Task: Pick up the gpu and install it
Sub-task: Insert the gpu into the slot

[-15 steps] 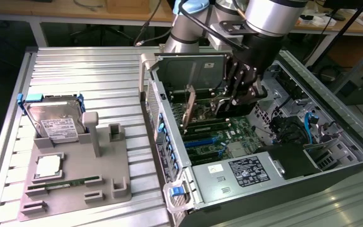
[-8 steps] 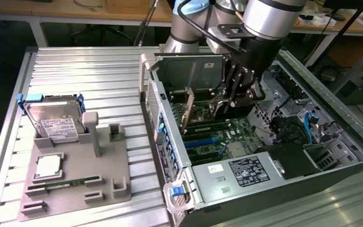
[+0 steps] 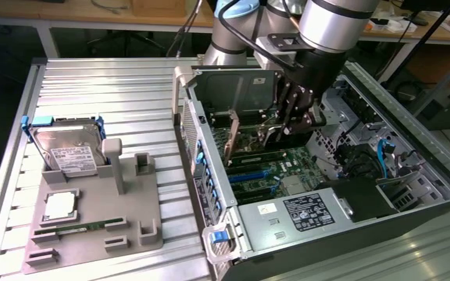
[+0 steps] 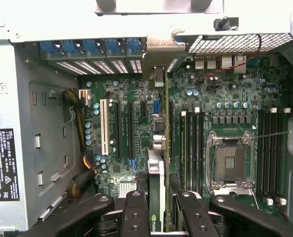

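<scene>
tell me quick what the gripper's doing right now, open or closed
gripper: closed on the gpu, holding it edge-on over the motherboard inside the open computer case.

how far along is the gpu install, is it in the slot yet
The pick-up looks done: the gripper is shut on the gpu, holding it edge-on inside the open computer case. In hand now is the placing: the card stands upright over the motherboard, its silver bracket up against the case's rear slots. Whether its lower edge is seated in a slot cannot be told, so seating and release remain.
</scene>
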Motion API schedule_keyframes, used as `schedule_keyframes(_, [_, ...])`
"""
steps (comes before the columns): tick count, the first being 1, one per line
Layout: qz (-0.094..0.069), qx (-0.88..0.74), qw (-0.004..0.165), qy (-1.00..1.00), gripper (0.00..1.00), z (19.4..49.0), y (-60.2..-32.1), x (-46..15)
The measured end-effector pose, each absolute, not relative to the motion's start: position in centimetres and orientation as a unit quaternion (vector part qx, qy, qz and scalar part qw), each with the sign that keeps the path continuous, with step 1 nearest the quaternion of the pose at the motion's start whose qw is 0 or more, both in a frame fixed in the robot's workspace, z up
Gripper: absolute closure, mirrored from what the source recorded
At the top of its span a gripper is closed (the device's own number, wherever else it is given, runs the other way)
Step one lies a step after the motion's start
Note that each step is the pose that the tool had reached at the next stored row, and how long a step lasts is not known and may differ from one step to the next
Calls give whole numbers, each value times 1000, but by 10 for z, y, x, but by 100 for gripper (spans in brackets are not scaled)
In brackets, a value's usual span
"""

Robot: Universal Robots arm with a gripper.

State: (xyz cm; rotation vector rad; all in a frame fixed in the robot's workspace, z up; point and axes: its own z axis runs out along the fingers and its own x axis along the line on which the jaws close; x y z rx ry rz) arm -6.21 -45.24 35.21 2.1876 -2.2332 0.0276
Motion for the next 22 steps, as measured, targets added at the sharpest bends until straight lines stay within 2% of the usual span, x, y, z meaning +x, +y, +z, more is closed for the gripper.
schedule_keyframes(22, [9,700,8,-714,73,329,-452,-68])
